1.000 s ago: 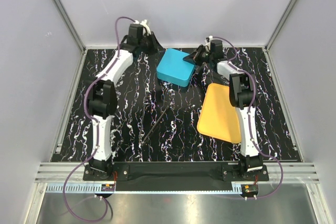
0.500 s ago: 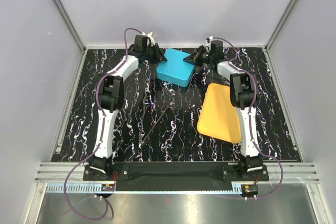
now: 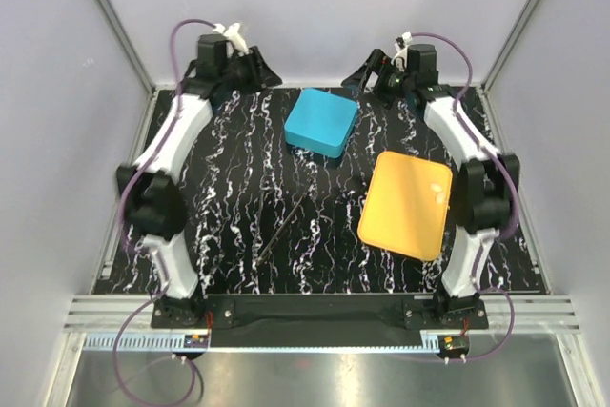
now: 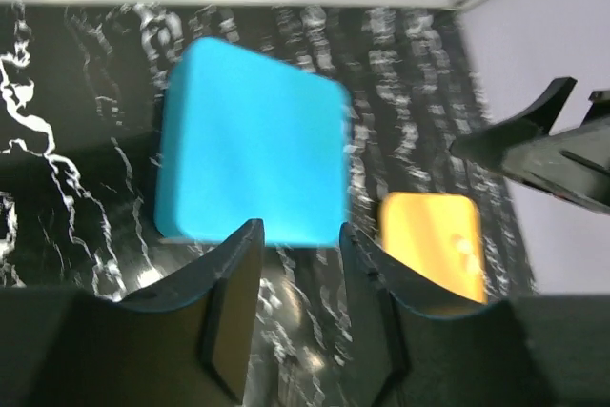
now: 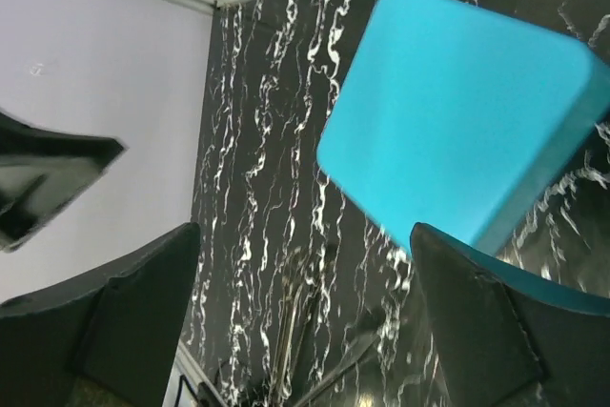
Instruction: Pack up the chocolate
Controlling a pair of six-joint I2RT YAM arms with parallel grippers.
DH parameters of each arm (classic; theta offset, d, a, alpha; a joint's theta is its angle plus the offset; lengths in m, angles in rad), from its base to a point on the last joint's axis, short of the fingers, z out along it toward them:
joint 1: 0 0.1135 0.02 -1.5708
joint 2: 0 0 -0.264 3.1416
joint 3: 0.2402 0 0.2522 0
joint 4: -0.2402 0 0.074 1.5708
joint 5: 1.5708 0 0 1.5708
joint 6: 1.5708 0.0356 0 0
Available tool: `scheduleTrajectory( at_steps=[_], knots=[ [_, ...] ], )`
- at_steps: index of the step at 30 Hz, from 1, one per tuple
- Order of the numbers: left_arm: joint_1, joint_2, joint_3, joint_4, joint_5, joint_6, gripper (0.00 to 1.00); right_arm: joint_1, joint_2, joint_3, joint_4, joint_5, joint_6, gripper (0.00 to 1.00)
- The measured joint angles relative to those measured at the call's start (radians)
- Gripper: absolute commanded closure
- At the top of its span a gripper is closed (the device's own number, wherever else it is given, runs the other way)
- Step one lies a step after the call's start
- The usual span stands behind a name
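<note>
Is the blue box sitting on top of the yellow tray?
No, the blue box sits on the black table, apart from the yellow tray, with bare table between them.

Top view was lit evenly and brightly from above; soft shadows were cast beside the blue box [image 3: 321, 121]. Left wrist view was motion-blurred, but the left gripper [image 4: 300, 228] was rendered fairly sharp.
</note>
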Motion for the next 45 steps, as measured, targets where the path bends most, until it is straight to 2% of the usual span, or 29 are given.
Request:
scheduleTrajectory(
  at_steps=[2, 3, 4, 5, 11, 17, 21, 28, 37, 45],
  knots=[
    [-0.008, -0.172, -0.095, 0.003, 0.000, 0.003, 0.52, 0.006, -0.172, -0.076, -0.064, 0.062, -0.060, 0.00],
    [-0.014, -0.258, -0.144, 0.014, 0.000, 0.008, 0.37, 0.014, -0.255, -0.116, -0.091, 0.100, -0.092, 0.00],
    [-0.026, -0.406, -0.204, 0.015, 0.001, 0.015, 0.21, 0.034, -0.398, -0.161, -0.158, 0.150, -0.143, 0.00],
    [-0.036, -0.460, -0.224, 0.039, -0.001, 0.031, 0.01, 0.051, -0.455, -0.180, -0.162, 0.201, -0.168, 0.00],
    [-0.142, -0.712, -0.443, -0.037, -0.054, 0.083, 0.01, 0.102, -0.780, -0.400, -0.350, 0.429, -0.248, 0.00],
    [-0.202, -0.842, -0.654, -0.093, -0.103, 0.112, 0.01, 0.099, -0.947, -0.526, -0.431, 0.508, -0.264, 0.00],
    [-0.202, -0.905, -0.737, -0.117, -0.146, 0.122, 0.01, 0.099, -0.989, -0.591, -0.449, 0.522, -0.263, 0.00],
    [-0.202, -0.974, -0.795, -0.116, -0.196, 0.134, 0.01, 0.099, -1.022, -0.674, -0.475, 0.524, -0.262, 0.00],
    [-0.202, -1.053, -0.844, -0.116, -0.241, 0.138, 0.01, 0.099, -1.098, -0.696, -0.488, 0.533, -0.267, 0.00],
    [-0.202, -1.086, -0.844, -0.117, -0.257, 0.146, 0.01, 0.099, -1.102, -0.697, -0.488, 0.533, -0.267, 0.00]
  ],
)
